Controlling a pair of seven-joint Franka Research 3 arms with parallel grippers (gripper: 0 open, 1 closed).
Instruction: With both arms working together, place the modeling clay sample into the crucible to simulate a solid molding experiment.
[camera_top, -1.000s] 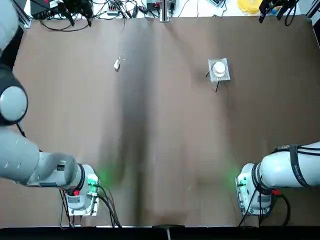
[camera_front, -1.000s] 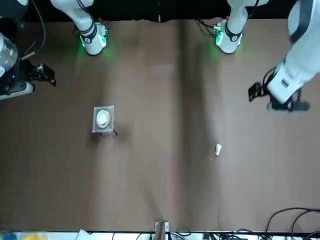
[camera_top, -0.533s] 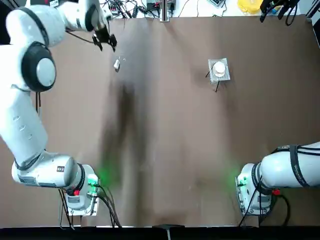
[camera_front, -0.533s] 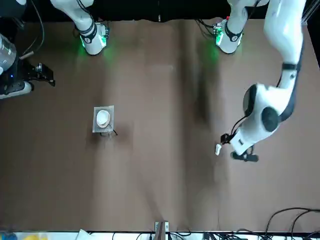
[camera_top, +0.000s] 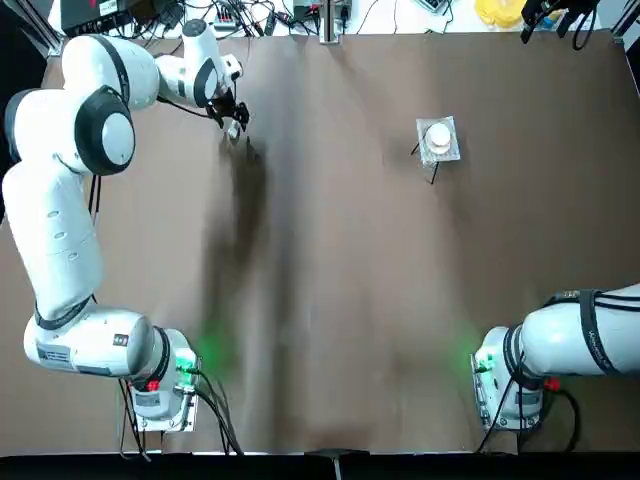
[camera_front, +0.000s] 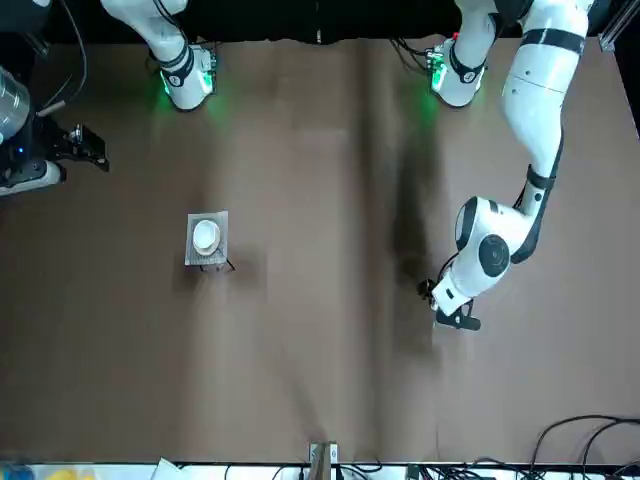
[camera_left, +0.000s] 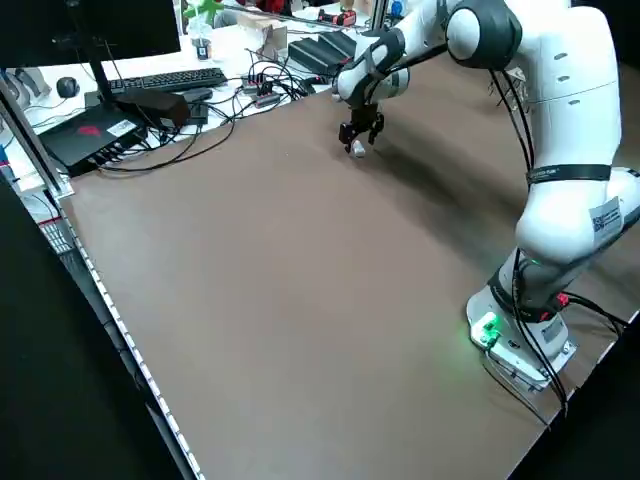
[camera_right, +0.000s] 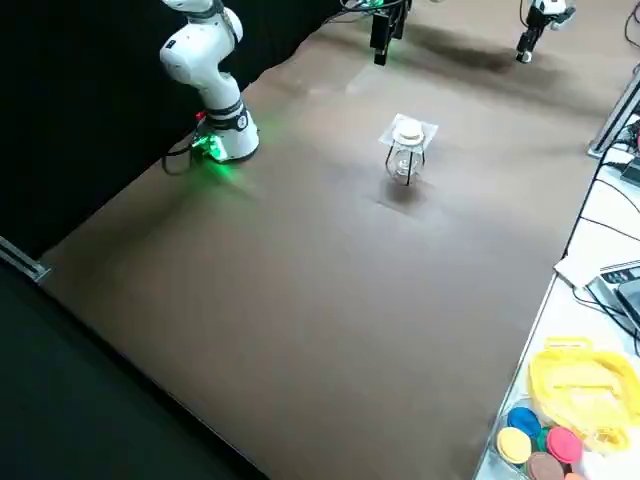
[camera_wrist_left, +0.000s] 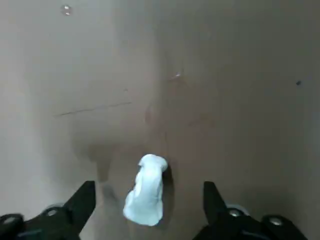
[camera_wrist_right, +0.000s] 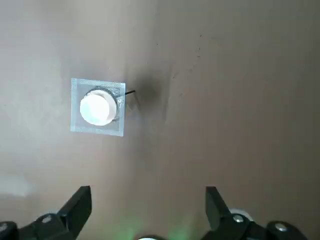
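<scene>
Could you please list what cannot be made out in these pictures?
- Right hand: only partly in the top view; front view cuts its arm at the edge.
- Inside of the cup: glare and small size hide it in the right wrist view.
- Clay: mostly hidden by the left hand in the top view.

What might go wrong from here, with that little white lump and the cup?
The left gripper is open above the clay, which is small, uneven and lies at a slant between the fingers, so they might pinch it crookedly and drop it. The cup sits up on mesh over thin legs; a bump while placing the clay could tip it.
</scene>
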